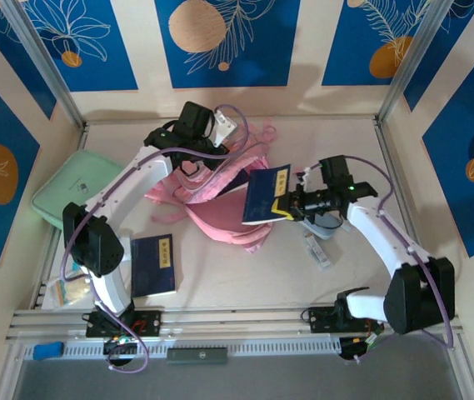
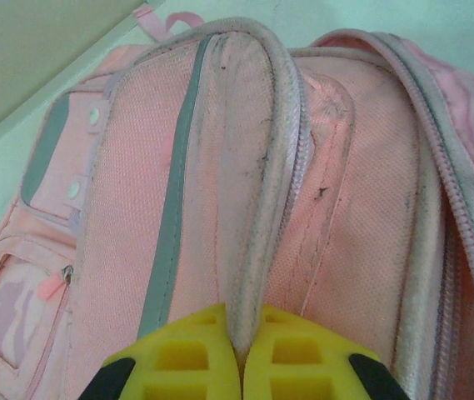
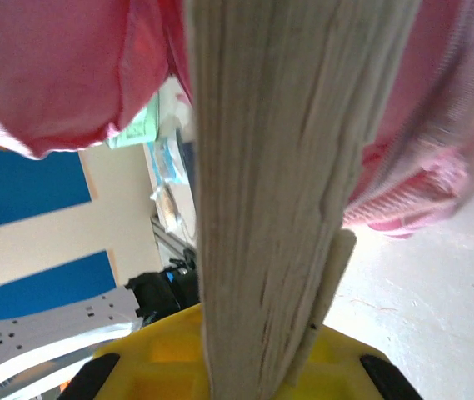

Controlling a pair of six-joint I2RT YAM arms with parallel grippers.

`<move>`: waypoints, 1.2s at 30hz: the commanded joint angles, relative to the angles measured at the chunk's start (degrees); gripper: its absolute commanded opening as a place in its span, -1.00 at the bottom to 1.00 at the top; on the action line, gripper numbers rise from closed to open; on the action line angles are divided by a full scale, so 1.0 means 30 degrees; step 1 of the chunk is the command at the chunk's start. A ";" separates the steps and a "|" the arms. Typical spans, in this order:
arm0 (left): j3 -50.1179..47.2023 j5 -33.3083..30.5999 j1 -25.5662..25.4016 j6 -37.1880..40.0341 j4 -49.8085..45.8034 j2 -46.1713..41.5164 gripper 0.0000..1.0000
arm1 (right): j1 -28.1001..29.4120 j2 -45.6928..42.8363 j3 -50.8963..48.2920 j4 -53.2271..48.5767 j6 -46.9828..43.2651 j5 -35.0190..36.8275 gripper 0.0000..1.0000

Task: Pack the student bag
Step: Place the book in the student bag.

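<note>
Since a book only goes in through a propped-open mouth, we have the left jaws clenched on the zip-edged rim (image 2: 257,167) of the large pink fabric backpack (image 1: 220,200), which lies mid-table (image 1: 245,275), pinching that flap up. Right jaws are clamped on the blue-covered book (image 1: 267,193) by one edge, with its page block against the pink fabric; we judge it staged for insertion. A second blue book (image 1: 153,264) lies near the left base.

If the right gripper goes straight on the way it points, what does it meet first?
Probably the pink backpack: the book in the right gripper points into its fabric, though how close is unclear.
</note>
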 commanded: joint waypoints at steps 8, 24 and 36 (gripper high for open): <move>-0.0606 0.2227 -0.0015 -0.1627 0.2770 -0.2880 -1.00 | 0.3434 0.8030 0.3981 0.6767 0.0490 0.1544 -0.99; -0.2078 0.2025 0.0050 -0.2523 0.3981 -0.3464 -1.00 | 0.3241 0.7254 0.4478 0.1570 0.0060 0.8216 -0.28; -0.2463 0.2153 0.0065 -0.2924 0.4177 -0.3378 -1.00 | 0.6878 0.9301 0.3515 0.5233 0.2358 1.0847 -0.94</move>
